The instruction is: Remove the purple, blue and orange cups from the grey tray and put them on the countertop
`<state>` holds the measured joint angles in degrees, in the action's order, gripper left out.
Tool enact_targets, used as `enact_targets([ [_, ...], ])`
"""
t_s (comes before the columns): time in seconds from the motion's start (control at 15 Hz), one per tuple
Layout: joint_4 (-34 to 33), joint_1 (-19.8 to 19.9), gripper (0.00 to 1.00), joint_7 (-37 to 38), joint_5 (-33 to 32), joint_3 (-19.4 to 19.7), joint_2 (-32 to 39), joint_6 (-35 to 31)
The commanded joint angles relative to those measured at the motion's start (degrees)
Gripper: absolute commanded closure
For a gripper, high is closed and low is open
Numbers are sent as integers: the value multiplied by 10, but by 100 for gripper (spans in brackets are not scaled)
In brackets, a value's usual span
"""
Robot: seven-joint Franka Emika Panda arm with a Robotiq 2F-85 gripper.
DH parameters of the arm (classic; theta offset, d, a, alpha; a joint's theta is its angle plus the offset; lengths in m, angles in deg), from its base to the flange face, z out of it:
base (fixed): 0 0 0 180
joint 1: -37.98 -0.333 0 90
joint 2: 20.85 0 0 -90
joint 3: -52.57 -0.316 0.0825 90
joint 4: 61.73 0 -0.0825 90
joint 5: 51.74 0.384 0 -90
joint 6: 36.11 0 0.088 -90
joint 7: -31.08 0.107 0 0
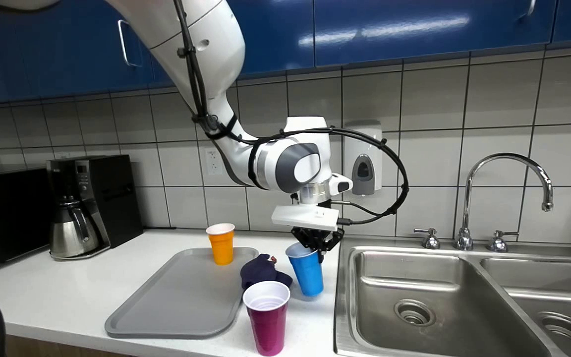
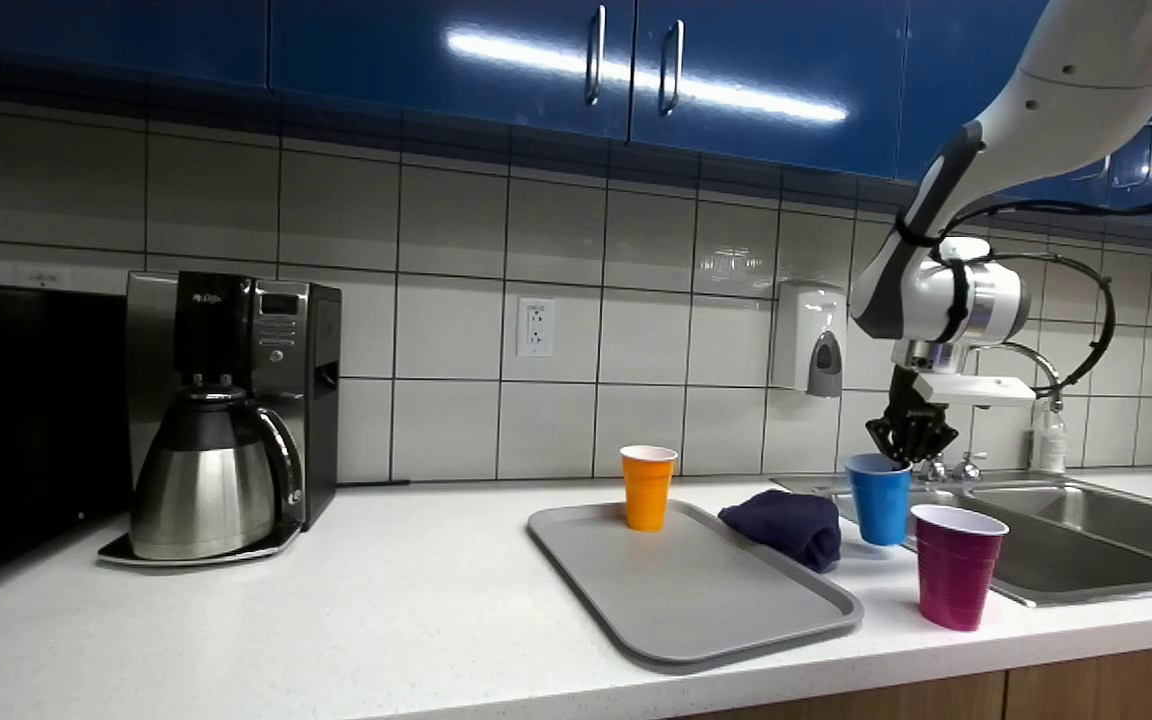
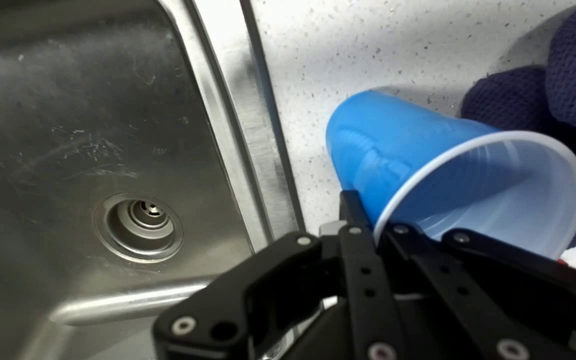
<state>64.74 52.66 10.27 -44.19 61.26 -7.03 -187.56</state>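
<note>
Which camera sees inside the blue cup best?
The wrist view. The blue cup looks big and its pale inside faces the camera, though the gripper hides a bit. Both exterior views show mainly its blue outside.

- The glossy white, rounded robot arm [image 1: 222, 49] has dark grey curved panels [image 1: 285, 168] near its joints.
- Black flexible cables [image 1: 382, 144] run along it, bound by black straps [image 2: 959, 290].
- A shiny silver cylindrical collar [image 1: 314, 192] sits above a flat white plate [image 1: 305, 217].
- The black end effector [image 3: 375, 232] shows bar-shaped linkages [image 3: 375, 317] and round silver screws [image 3: 184, 325].
</note>
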Motion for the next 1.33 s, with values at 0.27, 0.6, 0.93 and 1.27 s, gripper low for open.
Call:
enact_targets([
  [0.27, 8, 16, 65, -2, 14, -8, 1, 7],
  [0.6, 12, 17, 28, 0, 16, -6, -7, 6],
  [0.93, 15, 20, 0, 1, 14, -3, -20, 6],
  [1.27, 21, 17, 0, 0, 9, 1, -46, 7],
])
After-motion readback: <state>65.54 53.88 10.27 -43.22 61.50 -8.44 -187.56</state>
